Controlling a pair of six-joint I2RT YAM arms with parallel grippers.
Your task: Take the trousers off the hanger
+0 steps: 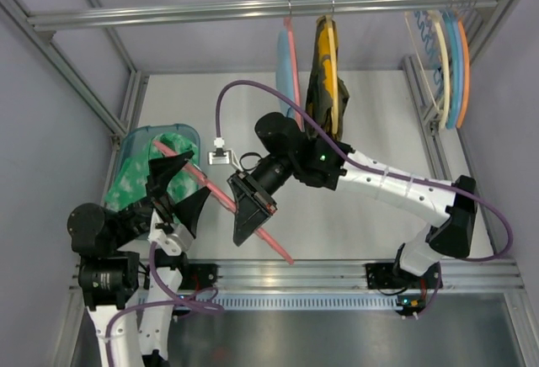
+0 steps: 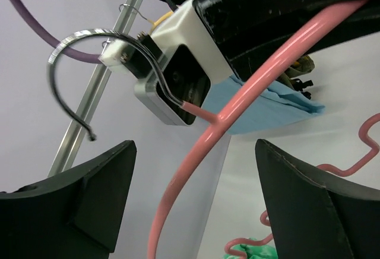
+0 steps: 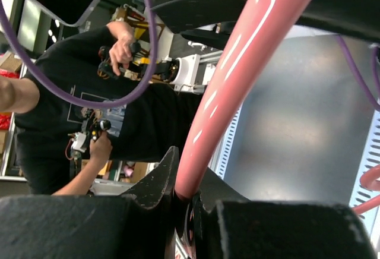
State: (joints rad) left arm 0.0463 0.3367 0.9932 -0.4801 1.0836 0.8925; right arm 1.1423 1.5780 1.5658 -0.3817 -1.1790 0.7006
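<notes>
At the left edge of the desk (image 1: 370, 131) the trousers (image 1: 135, 173) lie bunched, with one end of the hanger (image 1: 210, 188) over them. Whether they are free of its bar cannot be told. Right pincer (image 1: 253, 211): clenched on the hanger. Left pincer (image 1: 179, 194): released, straddling it. Separation is judged unconfirmed.

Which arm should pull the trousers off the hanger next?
Left. The left gripper is open and sits at the hanger, high above the trousers. The right gripper is shut on the hanger, so it looks better kept there as the anchor.
</notes>
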